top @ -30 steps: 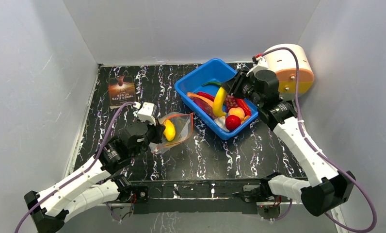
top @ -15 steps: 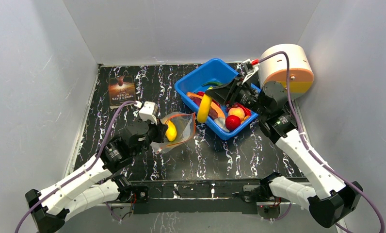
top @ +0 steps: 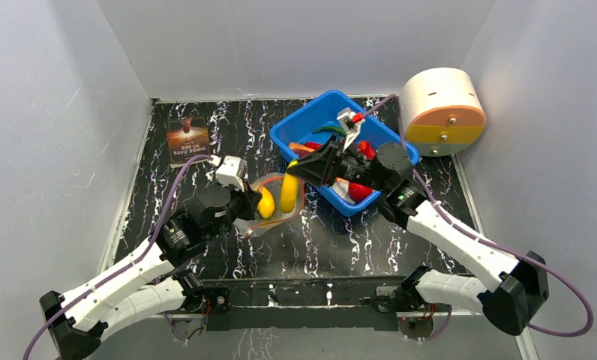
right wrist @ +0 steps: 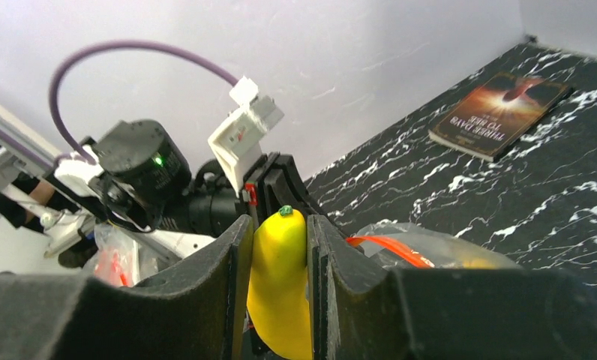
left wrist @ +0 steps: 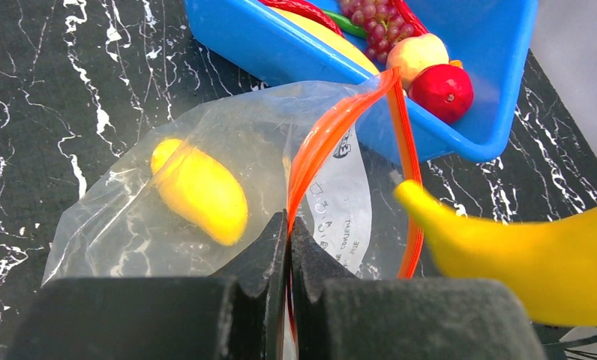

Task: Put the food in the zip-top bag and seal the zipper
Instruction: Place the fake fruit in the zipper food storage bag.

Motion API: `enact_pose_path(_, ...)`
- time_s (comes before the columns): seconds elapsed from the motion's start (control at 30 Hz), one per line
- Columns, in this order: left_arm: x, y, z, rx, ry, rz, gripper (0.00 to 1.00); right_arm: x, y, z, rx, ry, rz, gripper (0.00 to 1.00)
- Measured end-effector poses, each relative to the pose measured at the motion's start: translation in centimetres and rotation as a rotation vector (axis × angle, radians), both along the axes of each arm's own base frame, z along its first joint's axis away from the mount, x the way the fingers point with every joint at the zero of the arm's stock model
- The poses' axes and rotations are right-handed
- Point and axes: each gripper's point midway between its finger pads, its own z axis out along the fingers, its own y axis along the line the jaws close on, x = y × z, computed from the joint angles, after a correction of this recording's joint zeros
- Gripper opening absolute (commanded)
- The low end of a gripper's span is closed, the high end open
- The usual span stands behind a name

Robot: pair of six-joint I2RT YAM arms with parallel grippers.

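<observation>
While the left tool [left wrist: 288,225] is clenched on the near lip of the zipper [left wrist: 327,133], holding the zip-top bag [left wrist: 130,217] mouth up in an open loop, the right tool [right wrist: 280,232] is clamped on the banana [top: 288,192] at the bag's 3 o'clock side in the top view. The bag lies on the table [top: 340,240] just beside the blue tub [top: 322,111], at the tub's 8 o'clock, with one yellow fruit [left wrist: 199,191] already inside, deep toward 9 o'clock. In the top view the banana's long axis runs roughly 12 to 6. The green-tipped stem end sits between the right fingers and the free end hangs lowest. In the left wrist view the banana comes in from 4 o'clock with its tip aimed at 10 o'clock, right at the far lip of the zipper. Whether the tip is inside the loop or just outside cannot be told. Judgement: the opening lies toward 9–10 o'clock of the tip, so the banana likely goes in lengthwise that way, past the far lip. The right arm carries; the left arm is nearer the bag and only holds it open. Risk: the tip snags the far lip and folds the mouth shut.
</observation>
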Motion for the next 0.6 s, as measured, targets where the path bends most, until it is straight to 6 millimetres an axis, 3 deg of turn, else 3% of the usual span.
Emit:
enact_pose_path(0.17,-0.1,-0.3,0.5,-0.029,0.006,-0.006,0.0,0.0,1.8,-3.3,-0.059,-0.011,0.029,0.24)
enact_pose_path(0.6,-0.8,-0.3,2.2,-0.126,0.0,-0.002,0.0,0.6,4.7,-7.0,-0.12,-0.152,-0.014,0.26)
